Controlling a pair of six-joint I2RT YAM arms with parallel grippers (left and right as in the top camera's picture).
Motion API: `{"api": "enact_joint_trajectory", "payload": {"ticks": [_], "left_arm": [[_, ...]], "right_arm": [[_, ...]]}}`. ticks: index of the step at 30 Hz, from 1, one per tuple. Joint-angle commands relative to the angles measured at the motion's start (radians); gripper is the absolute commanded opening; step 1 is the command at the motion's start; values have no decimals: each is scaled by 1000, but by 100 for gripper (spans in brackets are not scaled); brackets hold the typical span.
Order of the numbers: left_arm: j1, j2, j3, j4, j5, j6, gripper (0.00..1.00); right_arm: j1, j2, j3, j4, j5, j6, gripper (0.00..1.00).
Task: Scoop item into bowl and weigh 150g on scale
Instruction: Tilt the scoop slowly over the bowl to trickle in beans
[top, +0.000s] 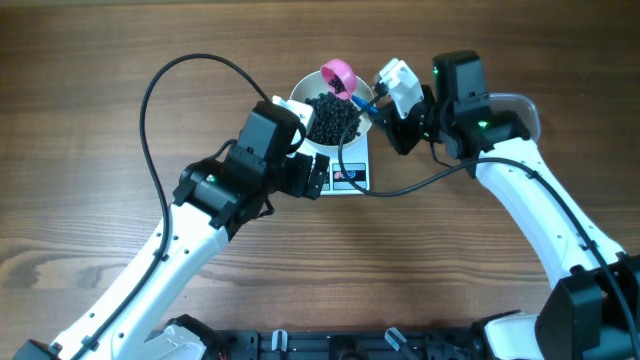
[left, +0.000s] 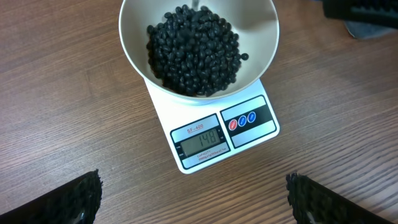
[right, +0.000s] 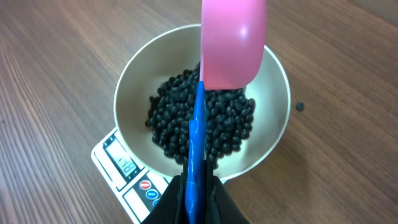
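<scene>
Overhead: bowl (top: 302, 98) of black pellets (top: 333, 118) sits on the scale (top: 352, 176), mid-width near the worktop's (top: 100, 150) far edge.
Right gripper (right: 196, 198) pinched tight on the blue handle (right: 198, 134) of the pink scoop (right: 233, 43), which is tilted over the bowl's far rim. Left gripper (left: 194, 199) spread wide, holding nothing, just in front of the scale. Readout (left: 200, 140) looks like 148, digits small. One stray pellet (right: 300, 106) lies on the worktop beside the bowl.

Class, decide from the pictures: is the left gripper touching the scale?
Apart. The left wrist view shows the left gripper with its open fingers at the frame's bottom corners, bare table lying between them and the scale.
</scene>
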Motion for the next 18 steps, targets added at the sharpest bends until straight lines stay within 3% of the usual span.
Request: {"api": "enact_joint_trajectory", "payload": {"ticks": [1, 10, 18], "left_arm": [[2, 8, 14, 3, 8, 11, 100], [2, 8, 14, 3, 8, 11, 100], [2, 8, 14, 3, 8, 11, 100]], "right_arm": [[6, 11, -2, 13, -11, 67, 4], [6, 11, -2, 13, -11, 170, 4], [6, 11, -2, 13, -11, 172, 4]]}}
